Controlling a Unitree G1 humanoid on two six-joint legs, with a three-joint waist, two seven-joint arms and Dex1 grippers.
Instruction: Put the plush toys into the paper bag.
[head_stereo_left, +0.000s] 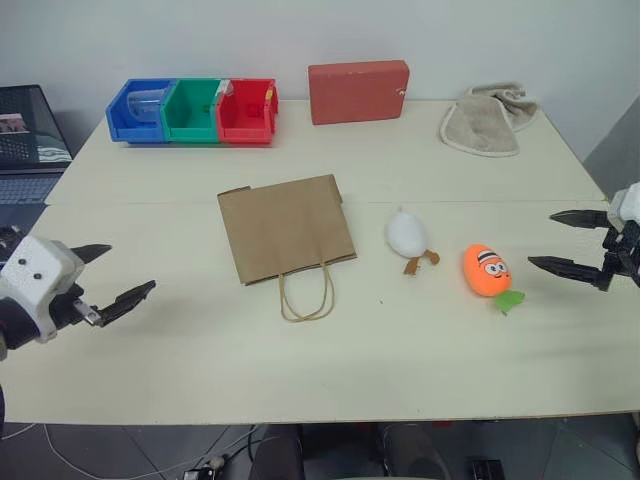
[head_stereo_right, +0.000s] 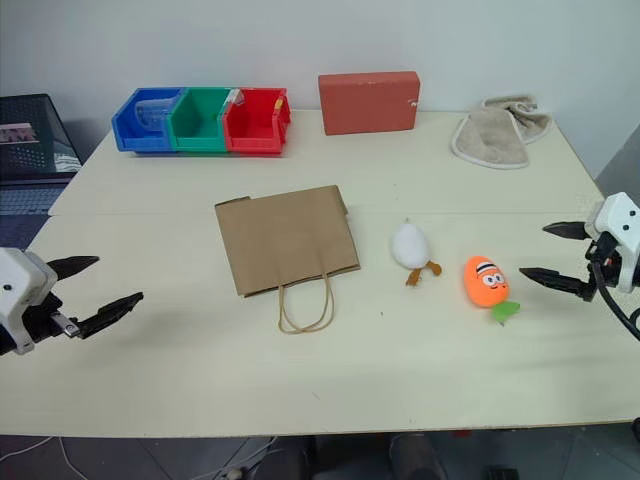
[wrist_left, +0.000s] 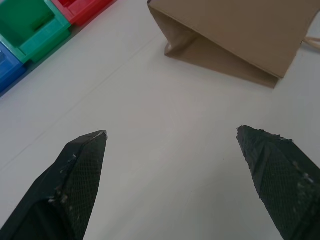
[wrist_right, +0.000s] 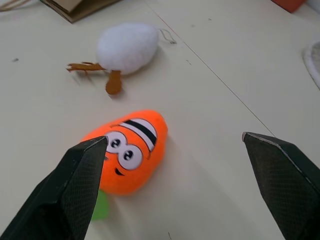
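The brown paper bag (head_stereo_left: 286, 226) lies flat in the middle of the table, its cord handles (head_stereo_left: 306, 294) toward the front edge. To its right lie the two plush toys: a white bird (head_stereo_left: 408, 234) with orange feet, then an orange carrot (head_stereo_left: 486, 271) with a cartoon face and green leaf. My right gripper (head_stereo_left: 560, 241) hovers open just right of the carrot, with the carrot (wrist_right: 127, 150) near one finger in the right wrist view. My left gripper (head_stereo_left: 118, 272) hangs open at the table's left, well short of the bag (wrist_left: 235, 35). Both grippers hold nothing.
Blue, green and red bins (head_stereo_left: 194, 110) stand at the back left, a red-orange box (head_stereo_left: 358, 91) at the back middle and a beige towel (head_stereo_left: 487, 121) at the back right. A laptop (head_stereo_left: 28, 140) sits off the table's left side.
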